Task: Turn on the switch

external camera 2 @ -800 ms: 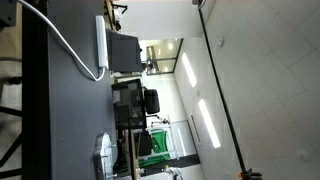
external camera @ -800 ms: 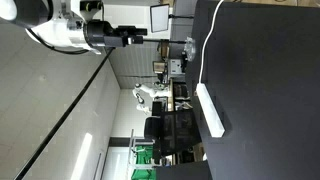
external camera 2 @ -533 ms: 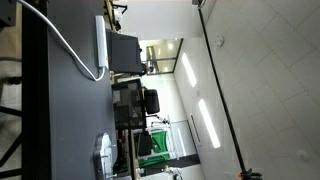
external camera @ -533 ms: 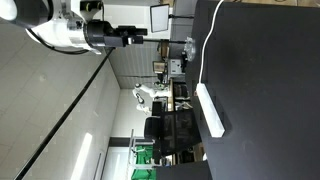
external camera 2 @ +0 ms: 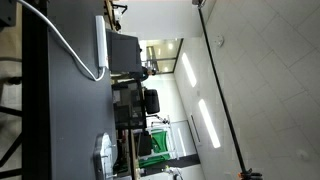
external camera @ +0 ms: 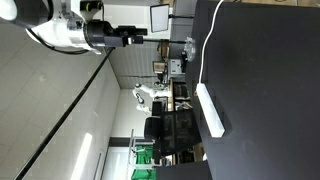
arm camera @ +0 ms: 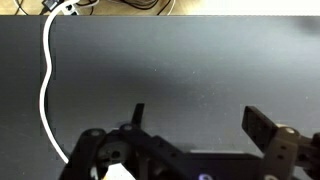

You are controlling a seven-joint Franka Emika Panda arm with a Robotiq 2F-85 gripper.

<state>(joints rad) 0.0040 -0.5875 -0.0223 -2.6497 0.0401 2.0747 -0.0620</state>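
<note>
Claw: my gripper is spread wide. The fingers are well apart with nothing held, only bare table under them.
Arm: in an exterior view my arm is up off the table and well apart from the strip.
Strip: the white strip lies flat on the black table near its edge, seen in both exterior views.
Switch: on the strip, but too small for me to make out. I can't tell which end, or whether it is on or off.
Cord: the white cord curves over the table at the left of the wrist view. In an exterior view it joins one end of the strip.
</note>
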